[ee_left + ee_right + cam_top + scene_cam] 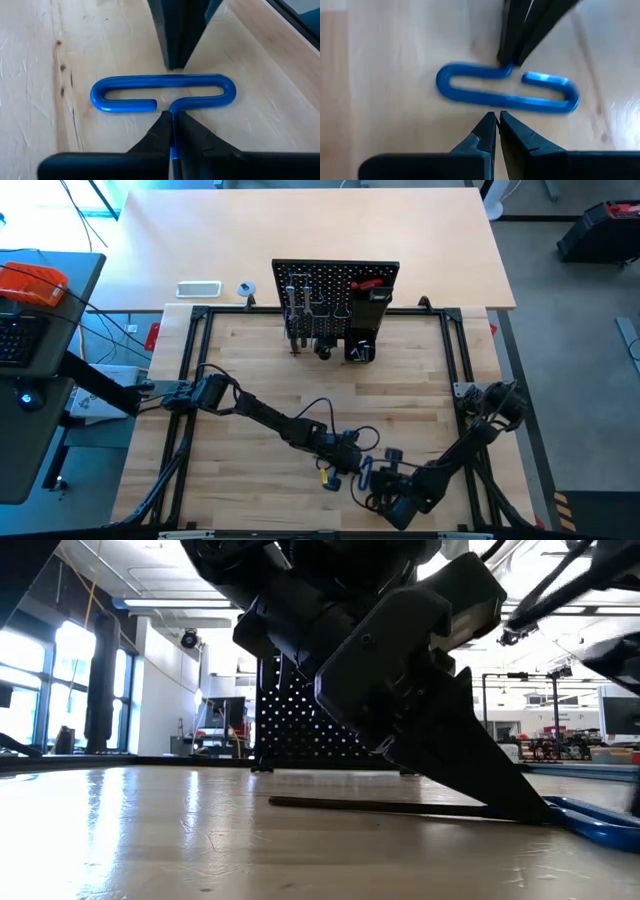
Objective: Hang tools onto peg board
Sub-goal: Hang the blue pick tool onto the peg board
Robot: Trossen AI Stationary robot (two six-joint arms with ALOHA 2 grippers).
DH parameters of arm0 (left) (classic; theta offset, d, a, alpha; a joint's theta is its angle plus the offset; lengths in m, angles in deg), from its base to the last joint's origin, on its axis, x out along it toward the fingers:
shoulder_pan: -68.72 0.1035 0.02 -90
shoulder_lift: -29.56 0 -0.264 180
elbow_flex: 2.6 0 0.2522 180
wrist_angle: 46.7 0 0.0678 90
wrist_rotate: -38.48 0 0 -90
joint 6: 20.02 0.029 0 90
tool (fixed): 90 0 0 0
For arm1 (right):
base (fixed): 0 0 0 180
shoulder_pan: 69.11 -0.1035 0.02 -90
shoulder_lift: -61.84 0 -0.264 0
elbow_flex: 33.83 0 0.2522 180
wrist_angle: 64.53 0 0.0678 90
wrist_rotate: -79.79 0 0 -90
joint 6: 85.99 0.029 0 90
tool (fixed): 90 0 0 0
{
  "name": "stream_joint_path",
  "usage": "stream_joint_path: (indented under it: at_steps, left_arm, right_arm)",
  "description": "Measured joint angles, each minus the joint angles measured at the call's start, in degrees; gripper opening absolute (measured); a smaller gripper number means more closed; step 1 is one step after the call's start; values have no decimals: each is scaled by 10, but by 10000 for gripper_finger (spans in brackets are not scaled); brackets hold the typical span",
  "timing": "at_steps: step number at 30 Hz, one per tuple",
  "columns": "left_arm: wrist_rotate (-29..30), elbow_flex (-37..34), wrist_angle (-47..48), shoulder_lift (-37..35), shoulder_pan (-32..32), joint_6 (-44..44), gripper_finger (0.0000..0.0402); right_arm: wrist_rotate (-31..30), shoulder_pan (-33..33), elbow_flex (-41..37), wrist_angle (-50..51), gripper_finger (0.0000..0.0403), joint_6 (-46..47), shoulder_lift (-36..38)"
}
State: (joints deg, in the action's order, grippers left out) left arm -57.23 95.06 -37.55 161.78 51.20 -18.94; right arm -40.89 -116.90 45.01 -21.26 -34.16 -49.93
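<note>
A blue-handled hex key (165, 90) lies flat on the wooden table near its front edge, its blue loop handle (505, 92) toward the right and its thin dark shaft (380, 806) running left. My left gripper (173, 116) is shut on it. My right gripper (497, 116) is shut with nothing between its fingers, its tips right at the long side of the handle opposite my left gripper. The black peg board (335, 290) stands upright at the table's far middle with several tools hanging on it. My left gripper pinches the hex key's shaft between its two fingers, right where the shaft joins the blue handle (173, 109). The fingers slant down from the table's far left and lie along the shaft. The key rests flat on the table. My right gripper's shut tips (490, 122) stand against the handle's long side (495, 102); I cannot tell whether they touch it.
A black box-shaped holder (365, 330) sits on the peg board's right part. A small yellow thing (325, 475) lies beside my left gripper. Black frame rails (190, 380) border the wooden top. Bare wood stretches between the grippers and the peg board.
</note>
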Motion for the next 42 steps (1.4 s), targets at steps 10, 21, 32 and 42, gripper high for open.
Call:
stream_joint_path:
  at_steps: [10,21,32,42]
  left_arm:
    - [0,-1,-2,0,-1,20,2]
    - [9,-2,10,-16,-9,58,1]
    - [39,-2,8,-18,-16,98,0]
    - [50,-2,5,-19,-18,100,0]
  right_arm:
    - [-1,-44,0,38,30,180,73]
    - [-72,-57,-16,35,187,414,80]
    - [-75,-14,-108,-145,201,539,80]
    - [-14,41,-142,-211,201,538,80]
